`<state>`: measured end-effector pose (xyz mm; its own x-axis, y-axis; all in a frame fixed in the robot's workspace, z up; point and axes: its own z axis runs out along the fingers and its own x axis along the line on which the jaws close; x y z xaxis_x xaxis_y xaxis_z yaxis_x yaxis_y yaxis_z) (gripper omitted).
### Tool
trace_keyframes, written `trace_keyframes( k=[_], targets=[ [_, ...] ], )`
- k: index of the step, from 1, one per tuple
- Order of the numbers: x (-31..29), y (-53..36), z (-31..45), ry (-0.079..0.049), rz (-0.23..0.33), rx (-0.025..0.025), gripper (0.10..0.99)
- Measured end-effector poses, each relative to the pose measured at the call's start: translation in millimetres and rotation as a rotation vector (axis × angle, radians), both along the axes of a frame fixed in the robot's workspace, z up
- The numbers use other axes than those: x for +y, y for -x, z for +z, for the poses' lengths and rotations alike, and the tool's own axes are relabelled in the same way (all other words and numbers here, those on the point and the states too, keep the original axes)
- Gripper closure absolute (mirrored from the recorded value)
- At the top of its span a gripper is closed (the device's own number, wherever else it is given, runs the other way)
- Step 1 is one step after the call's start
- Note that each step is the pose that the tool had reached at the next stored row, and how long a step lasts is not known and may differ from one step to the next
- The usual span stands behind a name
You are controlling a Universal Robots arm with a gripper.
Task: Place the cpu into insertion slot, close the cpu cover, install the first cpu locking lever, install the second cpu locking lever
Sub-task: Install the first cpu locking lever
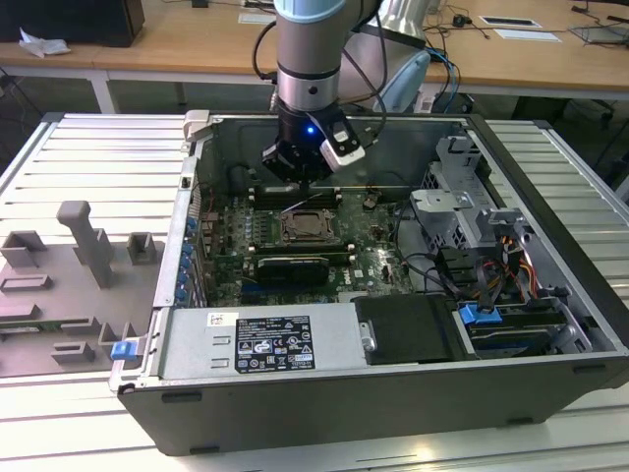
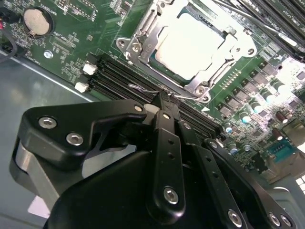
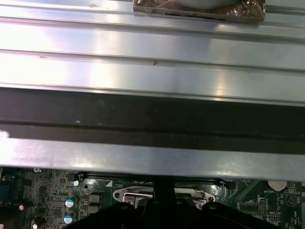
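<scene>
Here the cpu already sits in the insertion slot, and the cpu cover lies down around it as a silver frame. The gripper hangs just beside the socket's edge, its jaws drawn together into one narrow black tip, with no gap visible between them and nothing held. A thin wire locking lever runs along that edge, right at the tip, over the black memory slots; whether the tip touches it I cannot tell.

Judging from this, the step in hand is seating a locking lever. To do it well, the tip should press the wire squarely, push it down and sideways under its catch, and stay off the cover and the board's small parts.

The exterior view shows the whole setting: the arm reaching down into the open computer case on the tabletop, with the socket below the gripper. The second wrist view gives the chip, frame and lever in detail. The first wrist view shows ribbed metal and a strip of the green circuit board.
</scene>
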<state>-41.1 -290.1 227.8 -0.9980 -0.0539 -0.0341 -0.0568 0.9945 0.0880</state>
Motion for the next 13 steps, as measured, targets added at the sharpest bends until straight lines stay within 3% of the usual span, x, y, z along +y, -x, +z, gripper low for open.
trace_keyframes(
  k=[13],
  targets=[
    [2.9,-15.7,-6.8,0.0,0.0,0.0,0.98]
  ],
)
